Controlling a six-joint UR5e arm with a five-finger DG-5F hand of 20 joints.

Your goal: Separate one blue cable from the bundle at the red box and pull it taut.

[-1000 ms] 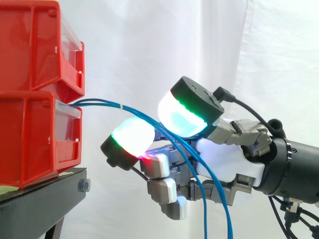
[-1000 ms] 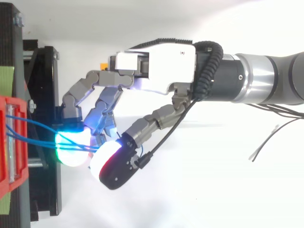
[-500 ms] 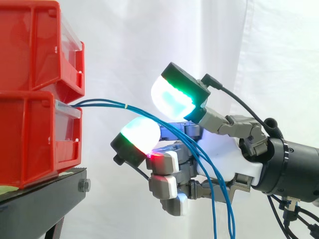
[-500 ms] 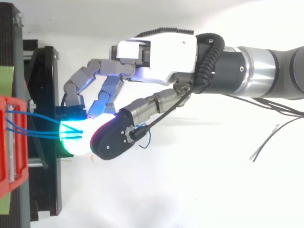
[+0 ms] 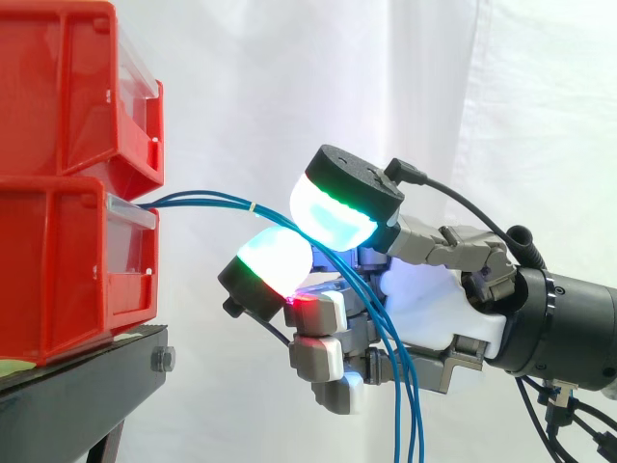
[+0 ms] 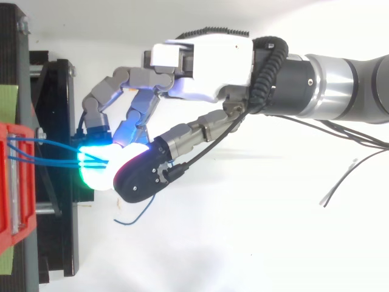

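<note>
A bundle of thin blue cables [image 5: 207,203] leaves the front of the lower red bin [image 5: 58,260] and arcs right. The cables pass between the hand's glowing pads and hang down past the palm. My hand [image 5: 424,309] comes in from the right, its thumb pad [image 5: 337,212] pressed down toward a finger pad [image 5: 275,260] with the cables pinched between them. From above, the hand [image 6: 206,61] sits just right of the bin [image 6: 9,182], and the cables [image 6: 51,155] run nearly straight into the pads. A loose cable end [image 6: 134,216] curls out below the thumb.
A second red bin [image 5: 58,87] is stacked on the lower one. Both rest on a black stand [image 5: 77,395] at the left, with its frame [image 6: 58,121] under the fingertips. A white curtain hangs behind, and thin dark wires [image 6: 340,182] lie at the right.
The thumb pad has come down from its raised position onto the cables against the finger pad. The hanging cables have drawn closer together, and a loose cable end now shows below the thumb.
</note>
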